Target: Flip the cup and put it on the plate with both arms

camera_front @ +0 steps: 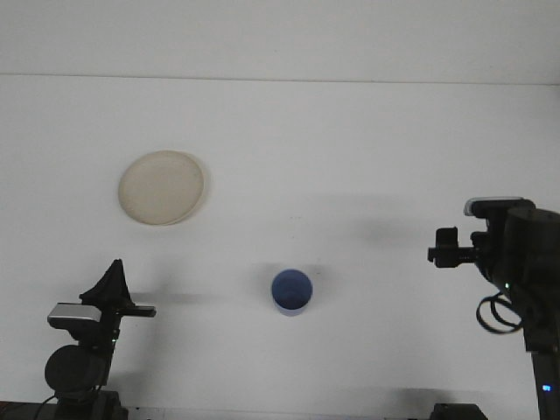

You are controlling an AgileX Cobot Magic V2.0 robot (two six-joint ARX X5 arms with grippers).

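A small blue cup stands upright on the white table, mouth up, near the front middle, with nothing touching it. The round cream plate lies flat at the left, well behind and to the left of the cup. My right gripper hovers at the right edge, far to the right of the cup and empty, its fingers apart. My left gripper sits low at the front left, below the plate and left of the cup, seen side-on.
The white table runs back to a pale wall. The right arm's dark body fills the lower right corner. The left arm's base stands at the bottom left.
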